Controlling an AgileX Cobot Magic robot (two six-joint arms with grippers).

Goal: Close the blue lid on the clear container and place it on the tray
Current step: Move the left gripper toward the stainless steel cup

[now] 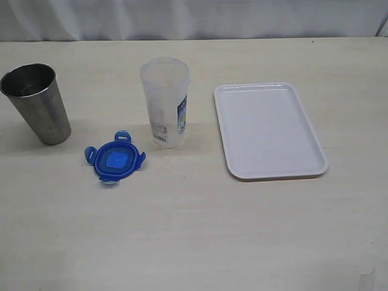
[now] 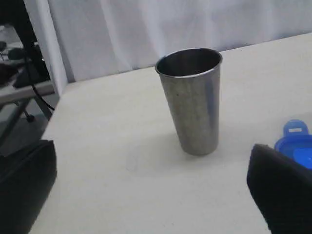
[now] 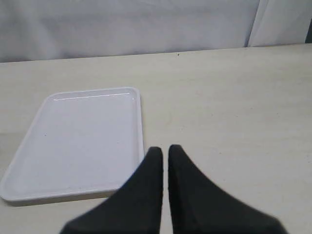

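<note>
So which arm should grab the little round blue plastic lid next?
Left, I'd say. The left pincer is open, and the small round blue plastic lid lies close by one finger. The right pincer is shut, over by the flat white rectangular plastic tray.

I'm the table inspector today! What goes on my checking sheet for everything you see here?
Surface: pale table, no spills seen.
Job's things: blue lid lies flat on the table, close beside the upright, open clear container; white tray empty, apart from both.
Clutter: grey metal cup, upright.
Grippers: left gripper open, holding nothing, facing the cup; right gripper shut, empty, by the tray.
Cables: black cable off the table's edge.
Surroundings: white curtain behind the table.
</note>
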